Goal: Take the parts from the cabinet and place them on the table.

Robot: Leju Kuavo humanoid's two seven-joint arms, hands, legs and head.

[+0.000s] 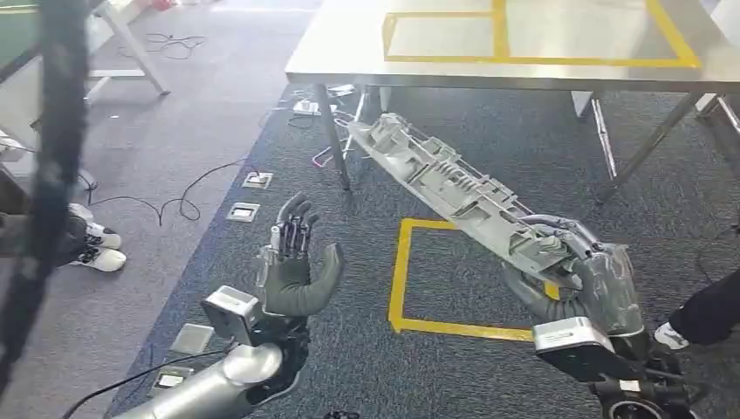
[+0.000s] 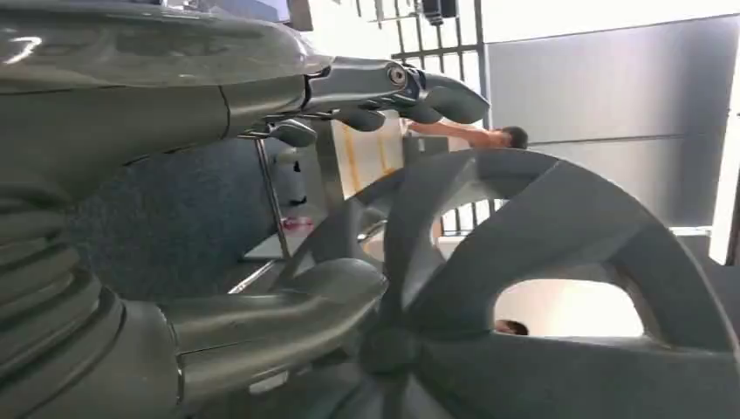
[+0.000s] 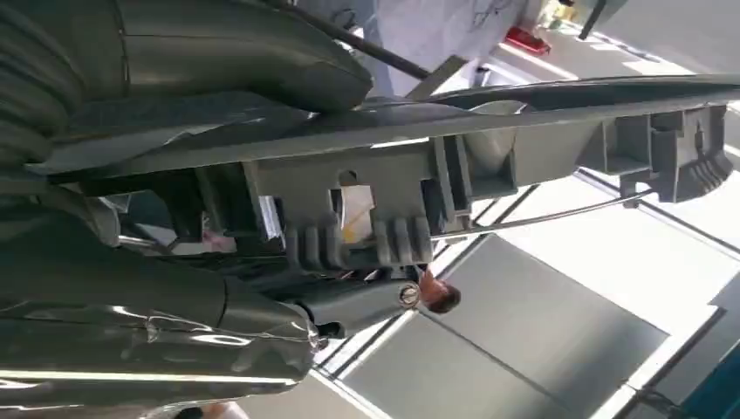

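A long grey moulded plastic part (image 1: 454, 188) slants from my right hand (image 1: 585, 271) up toward the steel table's near left leg. My right hand grips its near end; in the right wrist view the part (image 3: 489, 148) runs between thumb and fingers (image 3: 262, 314). My left hand (image 1: 295, 262) is raised over the carpet, fingers apart and upright, holding nothing. In the left wrist view the left hand (image 2: 262, 175) shows its fingers spread in front of a large grey spoked part (image 2: 541, 288). The steel table (image 1: 349, 44) with yellow tape rectangles stands ahead.
A yellow tape square (image 1: 401, 279) marks the carpet under the part. Cables (image 1: 174, 205) and floor sockets (image 1: 243, 211) lie to the left. A person's white shoes (image 1: 96, 249) are at far left, another person's dark trouser leg and shoe (image 1: 707, 314) at right. A dark post (image 1: 48, 175) crosses the left.
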